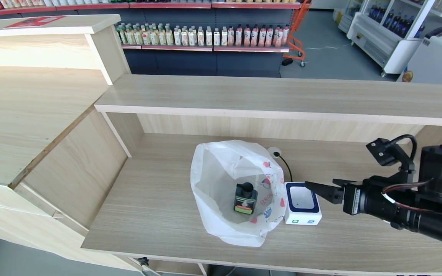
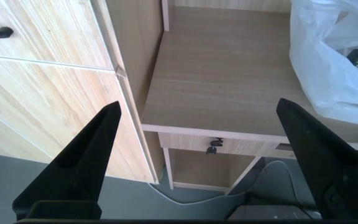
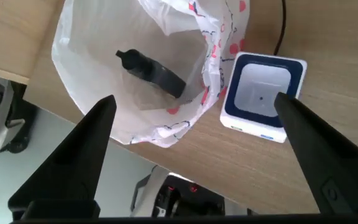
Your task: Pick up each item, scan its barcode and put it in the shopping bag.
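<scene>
L wrist: L gripper [image 2: 197,102] jaws apart.

surface: wooden counter [image 1: 155,207] | on it: shopping bag [image 1: 213,172], white scanner [image 1: 302,205] just beside it

Bag [image 3: 92,74]: open on the counter [image 3: 340,62], dark bottle [image 3: 154,71] lying inside.
Scanner [image 3: 263,93]: just beside the bag.
Gripper [image 3: 194,102]: fingers spread wide, empty.

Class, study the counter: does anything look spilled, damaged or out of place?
Nothing stands out. The dark bottle sits inside the open bag, with no spill around it, and the scanner rests flat beside the bag.
</scene>
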Robot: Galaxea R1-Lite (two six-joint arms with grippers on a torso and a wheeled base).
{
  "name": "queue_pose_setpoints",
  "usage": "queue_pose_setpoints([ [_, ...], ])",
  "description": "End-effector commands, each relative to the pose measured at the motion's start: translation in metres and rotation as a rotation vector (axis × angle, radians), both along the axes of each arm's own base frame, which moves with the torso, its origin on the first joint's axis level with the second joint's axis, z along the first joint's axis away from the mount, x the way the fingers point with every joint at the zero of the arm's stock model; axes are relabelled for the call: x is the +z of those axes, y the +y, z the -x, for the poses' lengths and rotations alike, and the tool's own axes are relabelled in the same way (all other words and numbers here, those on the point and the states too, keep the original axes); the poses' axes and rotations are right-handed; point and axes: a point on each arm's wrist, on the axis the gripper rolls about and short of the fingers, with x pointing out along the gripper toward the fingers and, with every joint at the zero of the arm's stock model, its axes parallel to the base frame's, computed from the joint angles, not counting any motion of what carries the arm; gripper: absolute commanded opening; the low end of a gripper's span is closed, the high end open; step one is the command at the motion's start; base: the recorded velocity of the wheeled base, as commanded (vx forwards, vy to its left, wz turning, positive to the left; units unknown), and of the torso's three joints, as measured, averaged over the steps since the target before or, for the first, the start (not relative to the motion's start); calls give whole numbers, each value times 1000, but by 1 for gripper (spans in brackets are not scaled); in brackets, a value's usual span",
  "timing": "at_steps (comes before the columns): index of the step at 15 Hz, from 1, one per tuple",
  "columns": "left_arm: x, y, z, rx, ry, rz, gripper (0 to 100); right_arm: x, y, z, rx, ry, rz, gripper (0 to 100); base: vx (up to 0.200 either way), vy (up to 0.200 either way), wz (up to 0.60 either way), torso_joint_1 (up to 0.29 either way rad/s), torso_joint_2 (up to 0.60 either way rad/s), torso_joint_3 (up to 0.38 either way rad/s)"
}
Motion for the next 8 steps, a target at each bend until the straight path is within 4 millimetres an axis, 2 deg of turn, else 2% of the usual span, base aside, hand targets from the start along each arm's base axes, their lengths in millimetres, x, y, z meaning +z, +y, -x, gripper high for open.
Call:
queue_pose_setpoints([
  [1,0,0,0,0,0,1,100,16,-37,71,-138,-49,1,100,0,0,0,0,0,0],
  [3,0,0,0,0,0,-1,100,9,-49,94,-186,-72,2,100,0,0,0,0,0,0],
  [5,0,0,0,0,0,1,100,-10,-64,133,-269,-124,27,100,0,0,0,0,0,0],
  [6,0,0,0,0,0,-1,100,-27,-71,160,-330,-158,76,100,0,0,0,0,0,0],
  [7,0,0,0,0,0,-1,100,-38,-73,174,-361,-186,93,100,0,0,0,0,0,0],
  [8,0,0,0,0,0,1,100,-48,-74,203,-425,-280,107,100,0,0,0,0,0,0],
])
